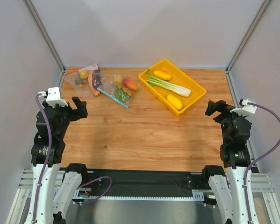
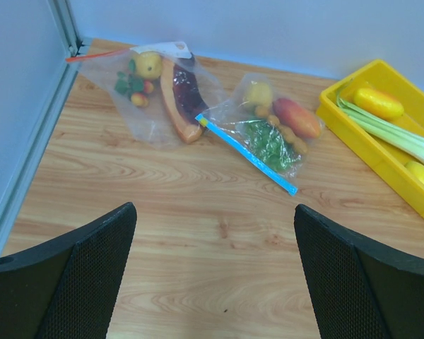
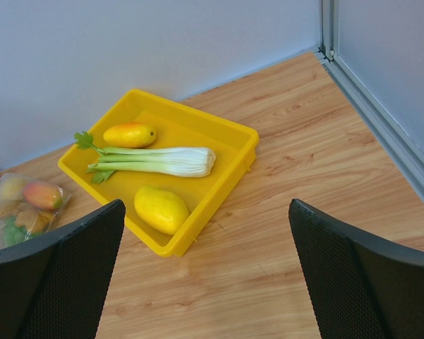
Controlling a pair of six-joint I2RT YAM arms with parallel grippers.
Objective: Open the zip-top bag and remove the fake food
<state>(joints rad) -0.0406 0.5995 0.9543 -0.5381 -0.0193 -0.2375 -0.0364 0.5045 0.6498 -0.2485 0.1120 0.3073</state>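
Both left gripper [image 1: 77, 108] and right gripper [image 1: 215, 111] gape; zip-top bag [image 2: 230, 119] holds fake food [image 2: 295, 117].

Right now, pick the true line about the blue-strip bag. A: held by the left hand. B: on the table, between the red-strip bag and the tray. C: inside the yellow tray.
B: the zip-top bag sits between the red-strip bag and the yellow tray, and the left hand hangs open short of it.

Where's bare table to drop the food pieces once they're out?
Free: near half of the table, between left gripper and right gripper; far-right corner beyond the yellow tray; a narrow strip between zip-top bag and tray. Crowded: far-left corner, zip-top bag beside red-strip bag.
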